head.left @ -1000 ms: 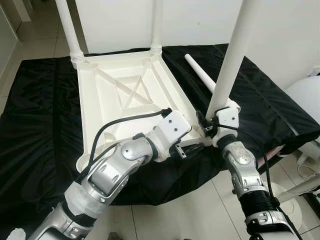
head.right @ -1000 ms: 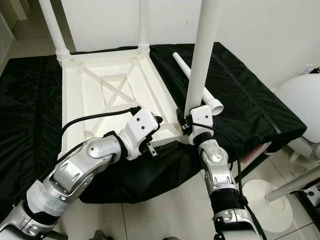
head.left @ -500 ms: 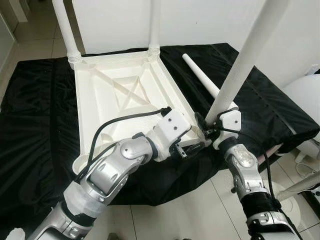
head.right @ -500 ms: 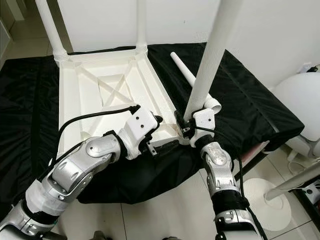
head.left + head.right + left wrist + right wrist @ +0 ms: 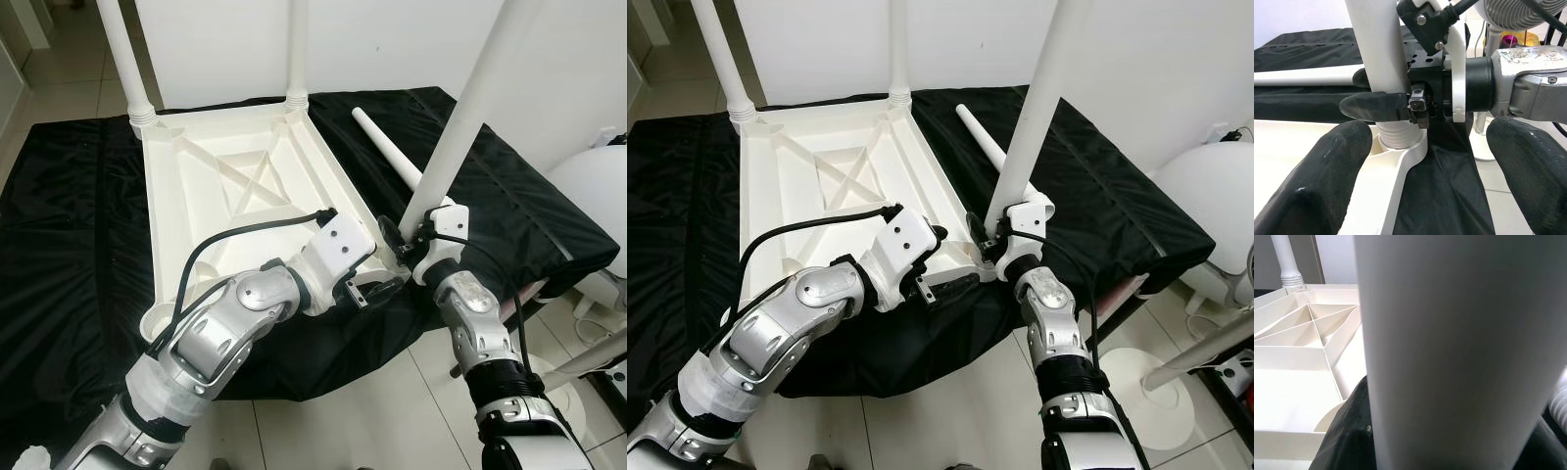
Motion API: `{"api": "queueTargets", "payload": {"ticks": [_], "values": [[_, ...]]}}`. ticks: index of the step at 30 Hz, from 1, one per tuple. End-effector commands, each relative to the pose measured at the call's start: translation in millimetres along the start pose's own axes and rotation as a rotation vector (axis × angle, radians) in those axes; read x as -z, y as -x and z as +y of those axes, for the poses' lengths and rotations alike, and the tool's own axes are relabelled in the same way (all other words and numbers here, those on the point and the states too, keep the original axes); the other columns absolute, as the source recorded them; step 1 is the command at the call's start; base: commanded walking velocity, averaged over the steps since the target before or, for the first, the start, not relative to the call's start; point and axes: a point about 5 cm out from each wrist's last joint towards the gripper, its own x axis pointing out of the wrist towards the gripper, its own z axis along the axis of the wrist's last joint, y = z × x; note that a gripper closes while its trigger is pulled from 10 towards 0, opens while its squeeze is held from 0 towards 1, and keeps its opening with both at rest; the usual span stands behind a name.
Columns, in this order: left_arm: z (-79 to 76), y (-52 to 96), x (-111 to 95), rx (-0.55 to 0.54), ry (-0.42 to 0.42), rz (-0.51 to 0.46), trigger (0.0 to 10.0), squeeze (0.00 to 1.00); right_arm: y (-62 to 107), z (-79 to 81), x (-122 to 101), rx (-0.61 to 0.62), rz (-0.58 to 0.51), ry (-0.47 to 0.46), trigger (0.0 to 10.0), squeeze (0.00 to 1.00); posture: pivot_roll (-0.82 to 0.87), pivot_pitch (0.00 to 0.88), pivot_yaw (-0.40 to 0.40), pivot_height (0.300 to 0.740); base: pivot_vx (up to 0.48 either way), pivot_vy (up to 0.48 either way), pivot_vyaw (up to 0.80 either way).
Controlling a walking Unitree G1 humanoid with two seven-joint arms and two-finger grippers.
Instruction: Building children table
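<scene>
At tabletop corner, right hand grips leg

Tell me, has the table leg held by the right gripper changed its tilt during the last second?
Yes. The leg in the right gripper now leans to the right at its top, while the two fitted legs stand straight; before, it was nearly upright.
</scene>
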Motion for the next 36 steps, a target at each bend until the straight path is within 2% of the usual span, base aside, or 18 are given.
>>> {"api": "queueTargets", "payload": {"ticks": [1,7,13,15,16,17,19,21,22,23,24,32,36], "values": [[-4.6,0.0,-6,0.086,-0.008,-0.011,10.0,0.0,8.1,2.7,31,0.006,0.158,-0.065,10.0,0.0,0.02,0.095,0.007,0.74,0.0,0.0,0.0],[-4.4,-0.3,-7,0.082,-0.006,-0.013,10.0,0.0,6.4,2.3,30,0.015,0.158,-0.058,10.0,0.0,0.02,0.096,0.002,0.74,0.0,0.0,0.0],[-4.3,-0.1,-6,0.078,-0.004,-0.011,10.0,0.0,5.9,6.0,27,0.077,0.127,-0.07,10.0,0.0,0.02,0.095,-0.004,0.74,0.0,0.0,0.0],[-4.7,-0.3,-5,0.078,-0.004,-0.009,10.0,0.0,4.2,11.8,24,0.187,0.084,-0.1,10.0,0.0,0.02,0.092,-0.004,0.74,0.0,0.0,0.0],[-4.7,-0.3,-5,0.078,-0.004,-0.009,10.0,0.0,4.2,11.8,24,0.187,0.084,-0.1,10.0,0.0,0.02,0.092,-0.004,0.74,0.0,0.0,0.0],[-4.9,-0.5,-5,0.079,-0.003,-0.009,10.0,0.0,3.1,14.1,23,0.251,0.072,-0.131,10.0,0.0,0.02,0.092,-0.007,0.74,0.0,0.0,0.0],[-4.9,-0.5,-5,0.079,-0.003,-0.009,10.0,0.0,3.1,14.1,23,0.251,0.072,-0.131,10.0,0.0,0.02,0.092,-0.007,0.74,0.0,0.0,0.0],[-5.1,-1.1,-5,0.081,-0.002,-0.009,10.0,0.0,-0.1,19.2,19,0.372,0.047,-0.169,10.0,0.0,0.01,0.089,-0.009,0.74,0.0,0.0,0.0],[-5.1,-1.1,-5,0.081,-0.002,-0.009,10.0,0.0,-0.1,19.2,19,0.372,0.047,-0.169,10.0,0.0,0.01,0.089,-0.009,0.74,0.0,0.0,0.0],[-5.7,-2.1,-5,0.082,-0.001,-0.012,10.0,0.0,-3.2,24.3,14,0.503,0.009,-0.213,10.0,0.0,0.02,0.08,-0.014,0.74,0.0,0.0,0.0],[-6.3,-2.5,-6,0.084,0.0,-0.014,10.0,0.0,-4.1,27.6,9,0.563,-0.024,-0.237,10.0,0.0,0.02,0.08,-0.014,0.74,0.0,0.0,0.0],[-7.2,-3.2,-5,0.087,0.002,-0.015,10.0,0.0,-6.9,35.4,3,0.553,-0.062,-0.248,10.0,0.0,0.01,0.066,-0.017,0.74,0.0,0.0,0.0],[-7.5,-3.7,-5,0.087,0.001,-0.016,10.0,0.0,-7.5,39.9,-5,0.526,-0.106,-0.224,10.0,0.0,0.02,0.058,-0.019,0.74,0.0,0.0,0.0]]}}
